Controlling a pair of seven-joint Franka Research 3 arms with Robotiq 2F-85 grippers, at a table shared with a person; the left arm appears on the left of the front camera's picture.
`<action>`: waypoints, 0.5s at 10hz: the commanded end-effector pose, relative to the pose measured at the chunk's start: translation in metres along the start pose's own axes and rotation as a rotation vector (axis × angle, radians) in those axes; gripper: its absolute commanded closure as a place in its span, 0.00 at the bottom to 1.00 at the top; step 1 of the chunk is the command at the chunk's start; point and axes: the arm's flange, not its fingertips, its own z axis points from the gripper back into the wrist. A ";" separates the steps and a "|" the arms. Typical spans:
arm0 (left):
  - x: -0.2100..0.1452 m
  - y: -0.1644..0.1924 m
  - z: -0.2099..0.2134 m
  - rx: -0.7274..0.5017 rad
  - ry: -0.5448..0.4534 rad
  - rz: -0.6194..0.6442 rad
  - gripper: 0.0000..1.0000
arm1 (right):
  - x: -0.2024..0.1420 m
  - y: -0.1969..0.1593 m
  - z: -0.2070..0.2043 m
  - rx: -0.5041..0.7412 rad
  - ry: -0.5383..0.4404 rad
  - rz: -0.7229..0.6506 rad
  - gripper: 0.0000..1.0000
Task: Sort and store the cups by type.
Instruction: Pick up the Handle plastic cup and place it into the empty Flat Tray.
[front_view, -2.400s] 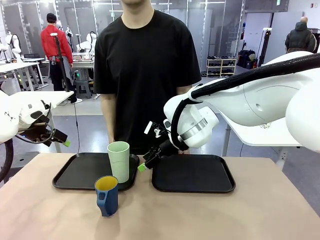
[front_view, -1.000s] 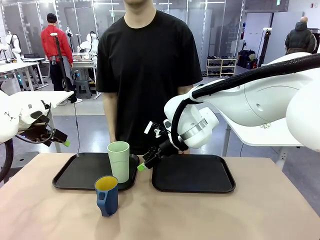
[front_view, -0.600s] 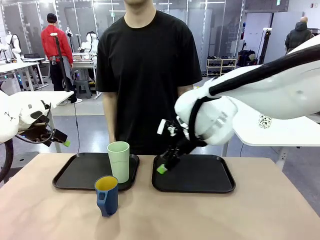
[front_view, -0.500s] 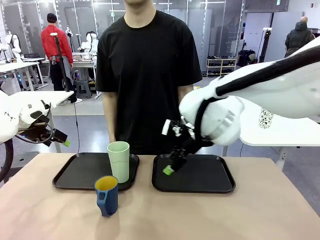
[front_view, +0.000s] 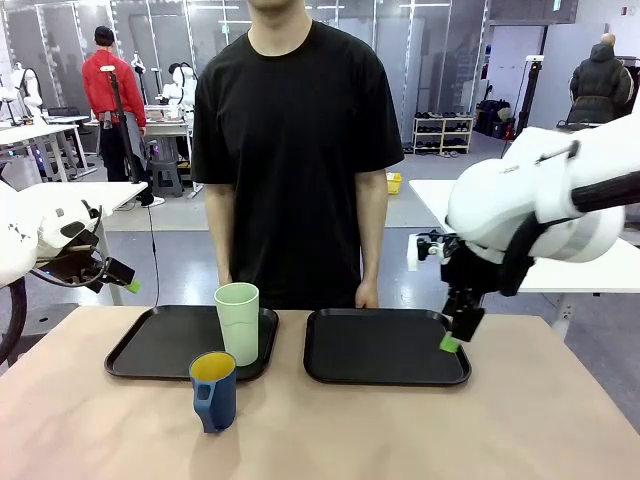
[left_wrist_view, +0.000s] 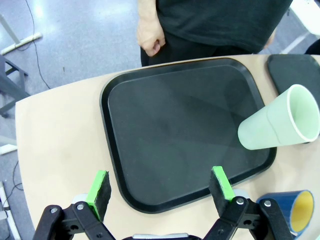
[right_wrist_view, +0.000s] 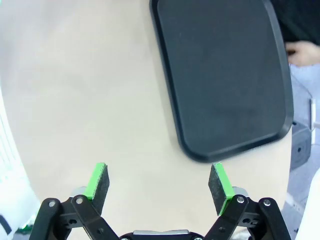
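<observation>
The right arm (front_view: 530, 205) has swung from the gap between the trays to the right tray's (front_view: 385, 350) right edge, right jaws spread and empty. Left jaws are spread, raised at the table's (front_view: 400, 430) left. The tumbler (front_view: 237, 320) stands on the left tray (front_view: 160, 345). The mug (front_view: 213, 390) sits on the tan table just before it and looks unsorted. A person (front_view: 295, 130) stands opposite, with workbenches behind

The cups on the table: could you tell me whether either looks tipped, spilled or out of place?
Nothing is tipped or spilled. Both stand upright: the mint-green tumbler on the left tray, the blue mug on the bare table just in front of that tray.
</observation>
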 end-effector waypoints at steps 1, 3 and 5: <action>0.001 0.000 0.001 -0.002 -0.005 0.007 0.00 | 0.004 0.002 0.010 0.034 0.063 0.005 0.00; 0.001 0.000 0.001 -0.002 -0.005 0.007 0.00 | 0.001 0.002 0.013 0.038 0.114 0.012 0.00; 0.001 0.000 0.001 -0.002 -0.005 0.007 0.00 | 0.002 0.000 0.006 0.060 0.129 -0.008 0.00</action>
